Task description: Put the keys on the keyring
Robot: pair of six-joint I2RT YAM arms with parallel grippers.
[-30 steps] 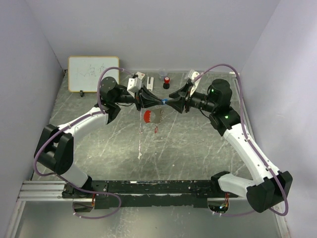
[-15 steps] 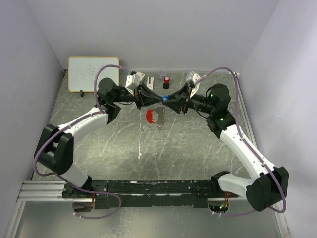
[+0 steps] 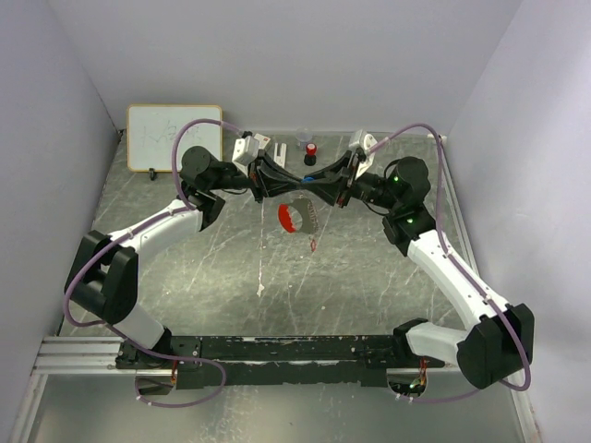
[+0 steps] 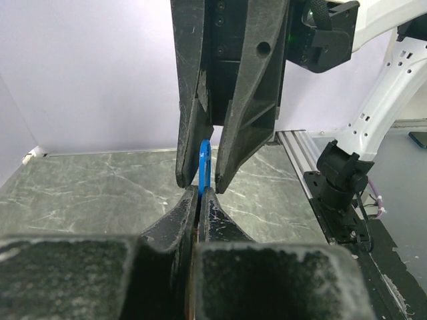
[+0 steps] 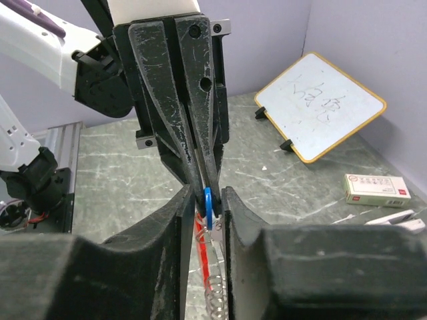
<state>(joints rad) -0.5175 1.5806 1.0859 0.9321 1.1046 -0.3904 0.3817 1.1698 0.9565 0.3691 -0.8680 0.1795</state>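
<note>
The two grippers meet tip to tip above the back middle of the table. My left gripper is shut on the blue-headed key, held edge-on. My right gripper straddles that key and the left fingertips, its jaws narrowly apart with thin gaps on both sides. The keyring's red strap and grey strip hang just below the key, with a metal coil beside the strap. A small red piece shows under them; whether it is the red key I cannot tell.
A small whiteboard stands at the back left. A red-and-black bottle sits near the back wall behind the grippers. A white box lies on the table near the whiteboard. A metal rail runs along the near edge.
The right jaws have narrowed around the blue key. Both grippers rose slightly, and the hanging strap and grey strip swung to the right.
</note>
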